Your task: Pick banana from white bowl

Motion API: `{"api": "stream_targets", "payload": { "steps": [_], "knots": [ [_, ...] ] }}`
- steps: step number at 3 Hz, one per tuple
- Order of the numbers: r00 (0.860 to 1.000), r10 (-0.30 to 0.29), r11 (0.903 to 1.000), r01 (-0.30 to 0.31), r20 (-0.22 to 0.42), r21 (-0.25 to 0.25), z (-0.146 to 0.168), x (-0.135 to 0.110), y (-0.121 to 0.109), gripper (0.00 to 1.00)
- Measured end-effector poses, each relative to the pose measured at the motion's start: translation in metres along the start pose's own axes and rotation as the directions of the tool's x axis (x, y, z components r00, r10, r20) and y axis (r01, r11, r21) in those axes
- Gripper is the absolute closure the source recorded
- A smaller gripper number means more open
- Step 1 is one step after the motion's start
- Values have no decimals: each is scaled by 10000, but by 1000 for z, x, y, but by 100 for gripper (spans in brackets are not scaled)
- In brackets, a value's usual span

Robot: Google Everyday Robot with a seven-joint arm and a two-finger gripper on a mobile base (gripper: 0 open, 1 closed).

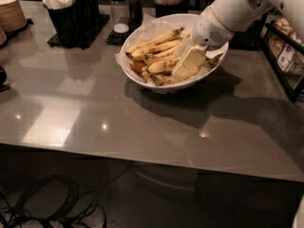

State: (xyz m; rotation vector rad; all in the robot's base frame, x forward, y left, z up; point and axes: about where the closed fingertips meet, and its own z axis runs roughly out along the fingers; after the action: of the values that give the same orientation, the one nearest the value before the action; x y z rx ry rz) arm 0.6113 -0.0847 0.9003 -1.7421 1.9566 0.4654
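The white bowl [137, 77] stands at the back middle of the grey table and holds several yellow, brown-speckled bananas. The longest banana [153, 39] lies curved along the far side of the pile, its dark tip pointing right. Thinner bananas [161, 66] lie in front of it. My gripper [189, 61], cream-coloured on a white arm [228, 13], reaches down from the upper right into the right half of the bowl. It rests among the bananas' right ends and hides part of them.
A black caddy of utensils [71, 14] and two shakers [119, 6] stand behind the bowl on the left. A stack of brown dishes [10, 14] sits at the far left. A black rack [285, 56] stands at the right edge. Cables [47, 203] lie on the floor.
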Motion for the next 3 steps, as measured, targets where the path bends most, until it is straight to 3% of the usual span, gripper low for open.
{"api": "stream_targets", "payload": {
  "steps": [2, 3],
  "knots": [
    [9999, 122, 9997, -123, -50, -204, 4, 7, 0, 98],
    [9998, 174, 9995, -176, -66, -251, 3, 7, 0, 100]
  ]
}}
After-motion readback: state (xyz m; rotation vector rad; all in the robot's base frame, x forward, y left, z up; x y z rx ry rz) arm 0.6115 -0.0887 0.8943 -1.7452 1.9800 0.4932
